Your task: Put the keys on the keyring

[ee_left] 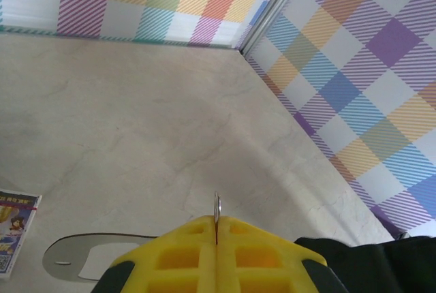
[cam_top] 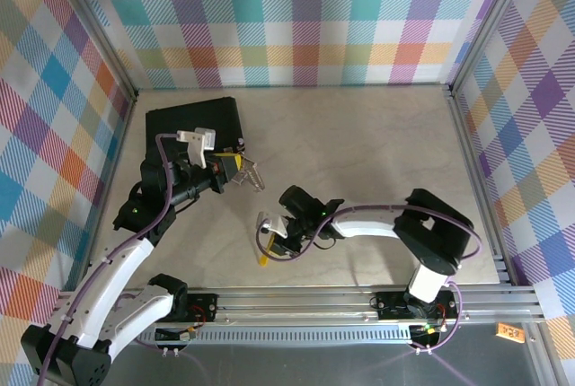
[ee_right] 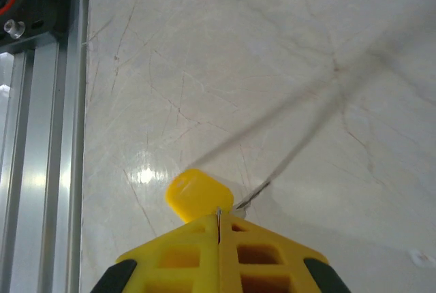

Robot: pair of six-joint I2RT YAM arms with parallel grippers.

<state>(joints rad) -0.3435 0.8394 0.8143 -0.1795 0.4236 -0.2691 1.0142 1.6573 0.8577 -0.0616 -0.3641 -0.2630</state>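
Left gripper [ee_left: 216,225] pinches the silver-grey oblong metal keyring [cam_top: 254,176] steady — right gripper [ee_right: 219,219] clamps the small yellow-headed key [ee_right: 197,194], seemingly ready for threading

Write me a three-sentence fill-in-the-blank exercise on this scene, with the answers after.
1. The right tool is shut on a key with a ____ head.
2. The left tool holds the keyring near a ____ case.
3. The cable running along the left arm is ____.
Missing words: yellow; black; purple.
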